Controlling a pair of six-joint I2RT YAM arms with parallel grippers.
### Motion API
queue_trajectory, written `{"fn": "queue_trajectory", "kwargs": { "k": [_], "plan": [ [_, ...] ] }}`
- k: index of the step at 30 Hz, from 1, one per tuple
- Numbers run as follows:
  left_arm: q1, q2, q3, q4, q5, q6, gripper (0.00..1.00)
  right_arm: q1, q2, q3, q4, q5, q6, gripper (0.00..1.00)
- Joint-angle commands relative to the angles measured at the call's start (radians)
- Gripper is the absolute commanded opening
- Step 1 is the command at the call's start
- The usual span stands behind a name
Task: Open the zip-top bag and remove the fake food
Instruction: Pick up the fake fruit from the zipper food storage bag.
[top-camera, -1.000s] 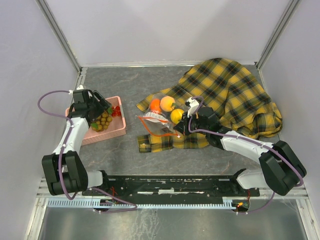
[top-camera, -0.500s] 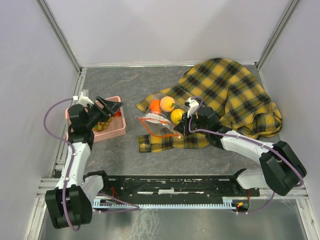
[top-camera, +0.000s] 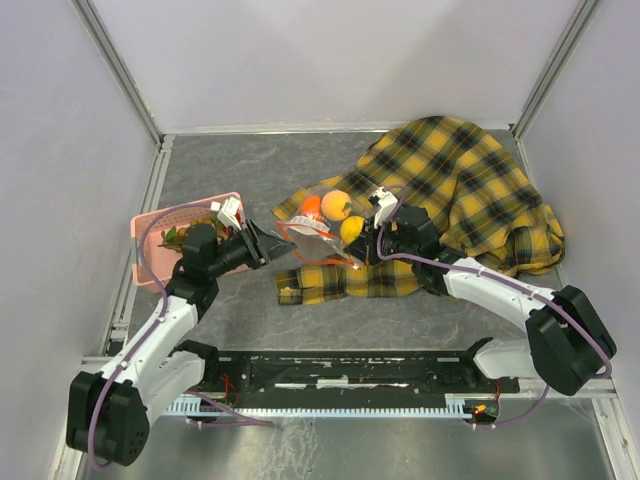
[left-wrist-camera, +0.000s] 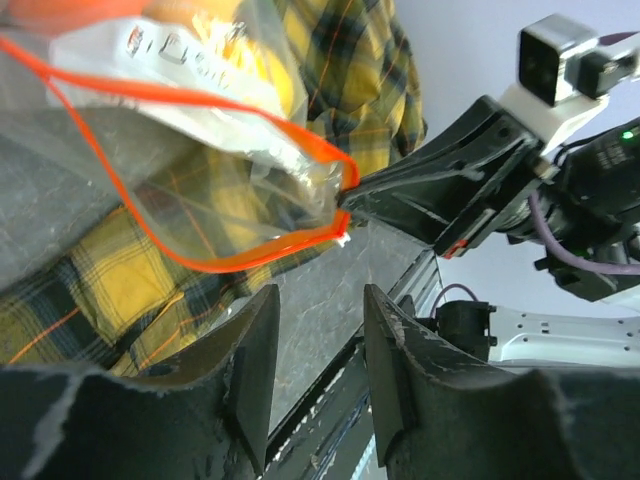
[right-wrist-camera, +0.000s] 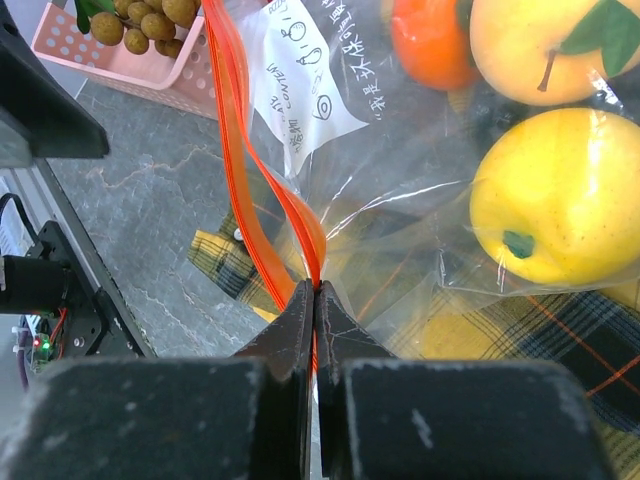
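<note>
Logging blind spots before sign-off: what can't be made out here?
- Pink basket contents: top view, left arm covers most; right wrist view, top edge cuts them.
- Zip-top bag mouth's far end: left wrist view, left edge cuts it.
- Dark shape beside yellow fruit: right wrist view, crinkled plastic blurs it.

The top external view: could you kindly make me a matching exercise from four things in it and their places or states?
1. pink basket
2. zip-top bag
3. plaid cloth
4. left gripper

A. open, gripping nothing
B. lying under the bag
C. pinched at its zip strip by the right gripper
D. holding the longan bunch

Pairs: 1-D, 2-C, 3-B, 4-A.
</note>
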Motion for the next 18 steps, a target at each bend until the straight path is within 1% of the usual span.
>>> {"fn": "queue_trajectory", "kwargs": {
  "k": [1,5,11,18],
  "plan": [
    [-0.043,0.020,-0.050,0.101,-0.068,-0.033,0.44,0.003,-0.018,0.045,0.019,-0.032,0.003,0.02],
    [-0.080,0.078,-0.072,0.175,-0.095,-0.058,0.42,0.003,0.009,0.041,0.051,-0.081,-0.007,0.02],
    [-0.119,0.204,-0.047,0.243,-0.135,-0.057,0.41,0.007,0.039,0.048,0.129,-0.171,0.003,0.02],
    [-0.126,0.355,0.014,0.274,-0.173,-0.034,0.41,0.035,0.081,0.125,0.080,-0.250,-0.075,0.02]
  ]
}}
